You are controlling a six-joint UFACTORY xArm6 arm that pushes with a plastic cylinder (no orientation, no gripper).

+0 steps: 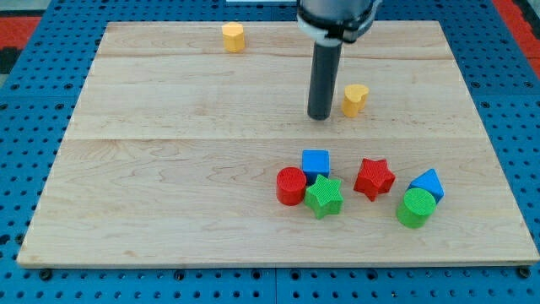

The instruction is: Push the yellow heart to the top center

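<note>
My tip (320,117) stands on the bench (169,186), just left of the heart (355,99). A hexagon (233,37) lies near the top edge. Six blocks cluster lower right.

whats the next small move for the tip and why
Probably slide my tip toward the view's bottom and right, to get below the yellow heart. It now sits just left of the heart, so pushing from here would send it right, not to the top center.

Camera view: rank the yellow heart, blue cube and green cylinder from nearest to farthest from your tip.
From my tip:
1. Yellow heart, just to the view's right.
2. Blue cube, below it.
3. Green cylinder, far toward the bottom right.
</note>
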